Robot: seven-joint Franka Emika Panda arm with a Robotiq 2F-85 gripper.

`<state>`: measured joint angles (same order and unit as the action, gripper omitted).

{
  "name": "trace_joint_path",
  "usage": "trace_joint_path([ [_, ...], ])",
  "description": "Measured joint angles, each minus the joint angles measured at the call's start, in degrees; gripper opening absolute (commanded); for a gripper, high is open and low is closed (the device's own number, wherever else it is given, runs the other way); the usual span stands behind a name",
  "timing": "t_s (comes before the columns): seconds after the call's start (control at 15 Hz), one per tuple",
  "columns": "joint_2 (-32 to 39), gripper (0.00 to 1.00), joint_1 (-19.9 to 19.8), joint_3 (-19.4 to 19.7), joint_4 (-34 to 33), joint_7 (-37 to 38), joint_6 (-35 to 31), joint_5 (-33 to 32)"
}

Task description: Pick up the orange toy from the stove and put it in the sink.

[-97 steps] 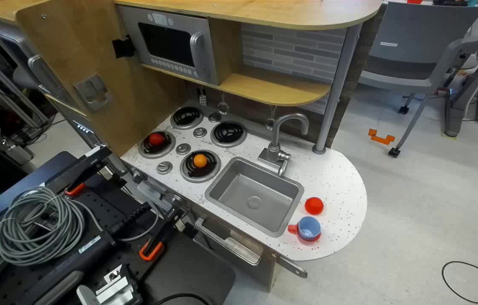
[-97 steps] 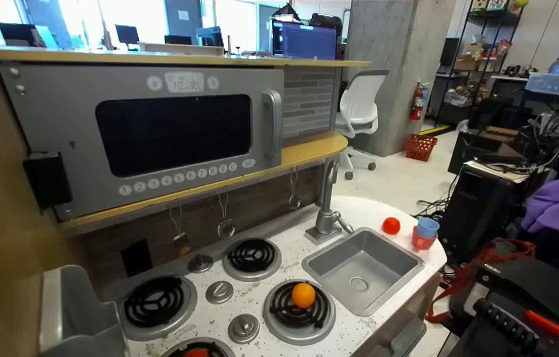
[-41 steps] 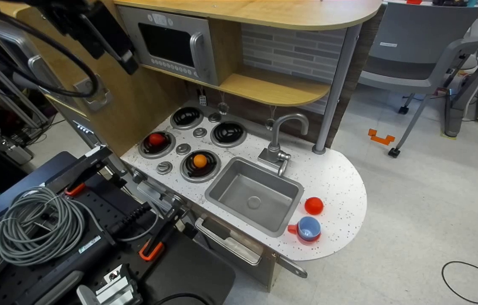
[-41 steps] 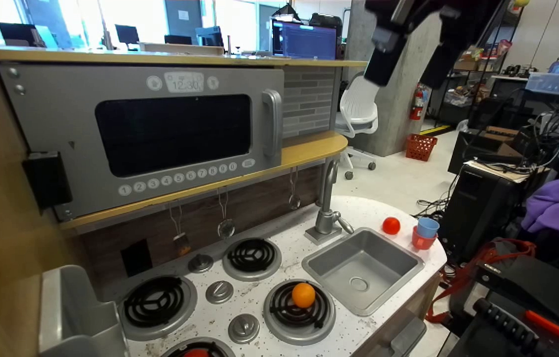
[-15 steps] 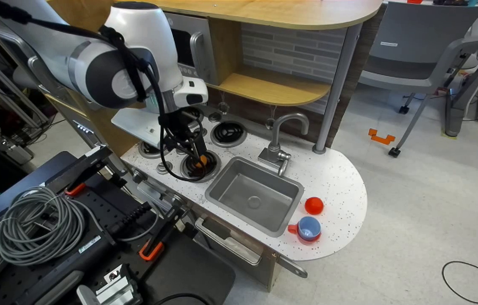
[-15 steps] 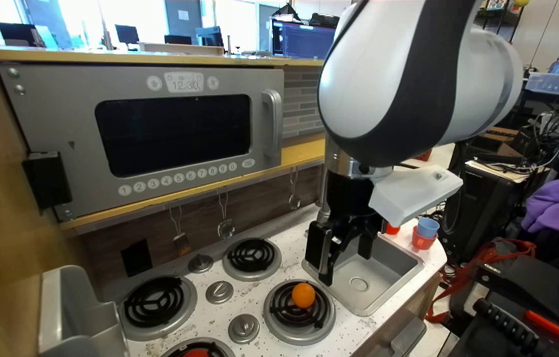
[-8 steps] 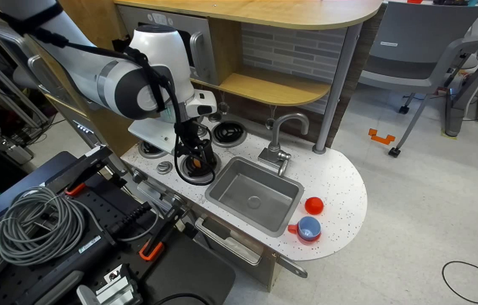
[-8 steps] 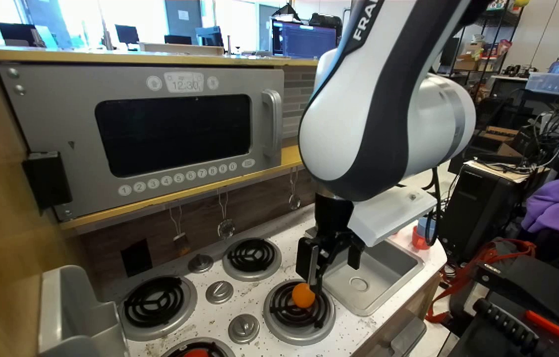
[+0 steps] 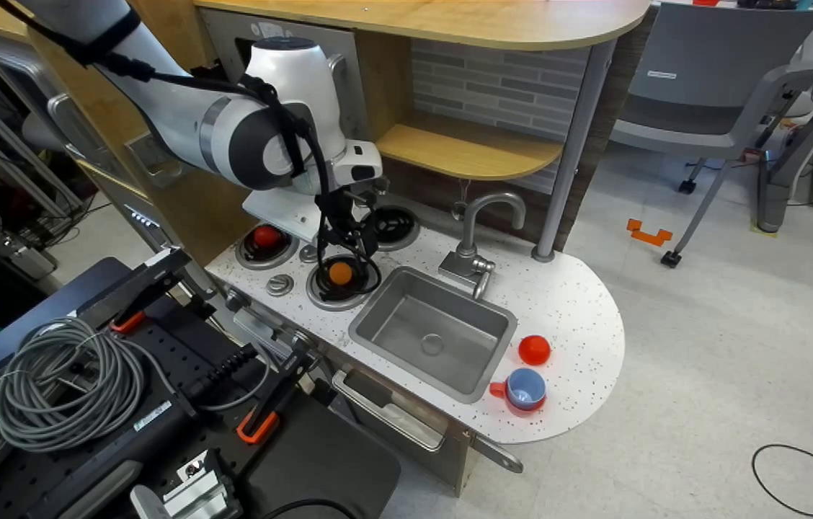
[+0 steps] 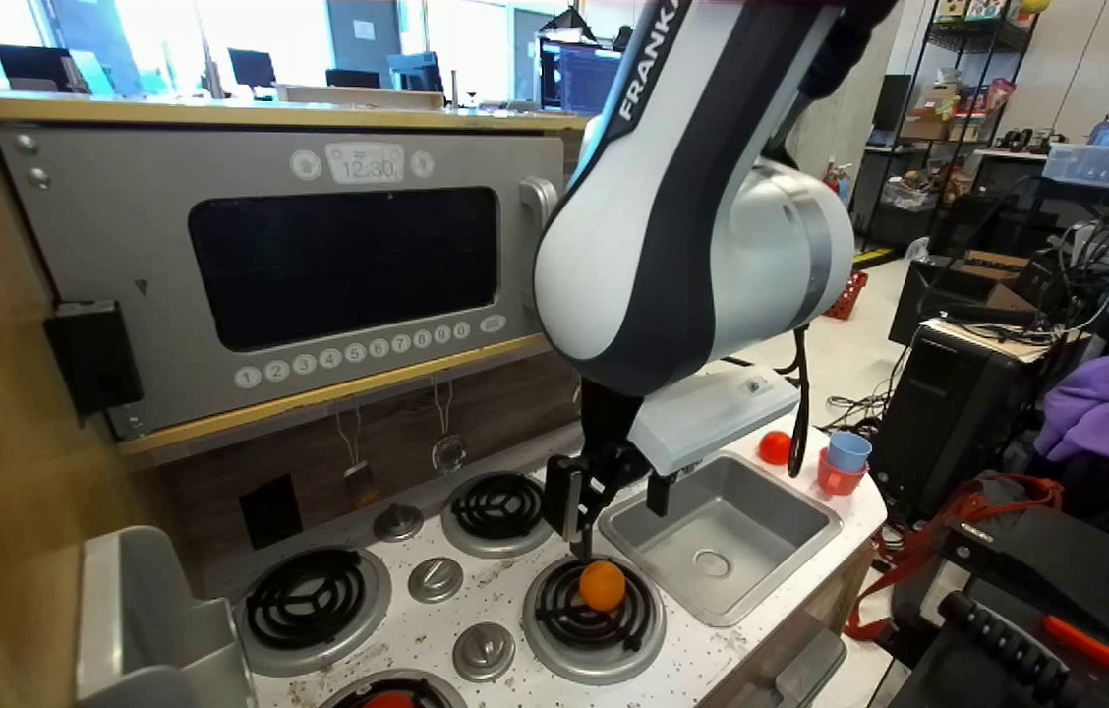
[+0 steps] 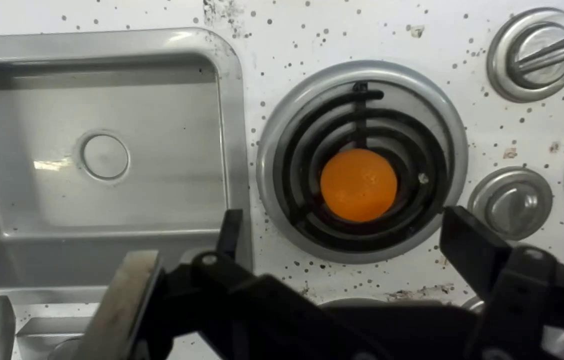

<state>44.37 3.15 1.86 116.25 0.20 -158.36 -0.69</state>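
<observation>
Now, spread and unladen, the gripper (image 11: 341,220) is held ready, seemingly, for the pick, with the orange toy (image 11: 358,185) perched on the stove burner (image 11: 265,160) beside the sink (image 11: 236,150): centring, then lowering, is called for!

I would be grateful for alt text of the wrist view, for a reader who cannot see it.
An orange ball rests on a round, black-coiled stove burner, with black fingers spread open in the lower half, not touching it. A grey sink takes up much of the left side, and silver knobs show on the white countertop at the right.
</observation>
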Motion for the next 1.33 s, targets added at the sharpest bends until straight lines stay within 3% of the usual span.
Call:
trace_joint_path([
  [0.6,6.48,1.0,1.46,0.1,-5.21,0.53,2.25,-0.12],
  [0.73,7.54,0.72,1.87,0.34,-6.18,0.53,2.31,-0.19],
  [1.0,9.2,0.4,2.35,0.59,-7.82,0.54,2.54,-0.32],
  [1.2,9.59,0.21,2.61,0.62,-8.5,0.54,2.76,-0.38],
  [1.33,9.56,0.21,2.61,0.66,-8.58,0.44,2.8,-0.94],
])
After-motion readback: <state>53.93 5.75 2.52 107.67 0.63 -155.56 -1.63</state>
